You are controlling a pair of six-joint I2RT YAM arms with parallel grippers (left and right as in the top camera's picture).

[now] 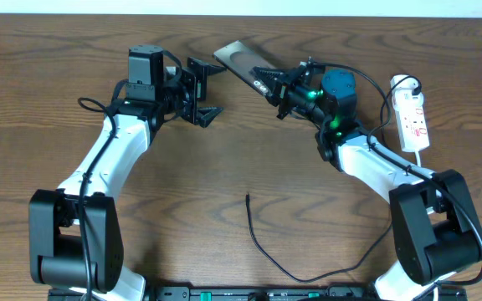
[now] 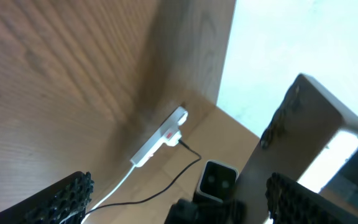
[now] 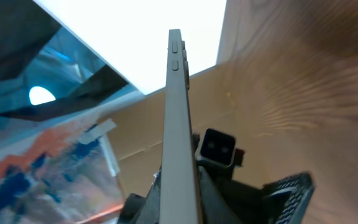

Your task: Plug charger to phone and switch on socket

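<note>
Brown wooden table (image 1: 182, 176) with strong matte grain, seen from above, with two white and black robot arms reaching toward its far edge. The right gripper (image 1: 268, 81) is clamped on one end of the flat, dark, glossy rectangular phone (image 1: 239, 61), seemingly lifted off the wood, its free end pointing toward the left arm. The right wrist view shows the phone edge-on: a thin, pale, metal-looking rim with two small side buttons. The left gripper (image 1: 201, 92) hangs just beside that free end, jaws apart and holding nothing, its black ribbed pads facing each other. The long, thin black charger (image 1: 249, 213) lies limp on bare wood near the front centre, well apart from both grippers, its small plug tip pointing toward the far edge (nothing holds it yet). The narrow white plastic socket (image 1: 412, 117), a power strip with small red marks, lies near the right edge beside the right arm. The step in hand looks like handing the phone to the left gripper. To do it well, the right grip likely needs to stay firm on the slippery casing. The left gripper would best pinch the phone by its free end. Which end carries the port cannot be told
</note>
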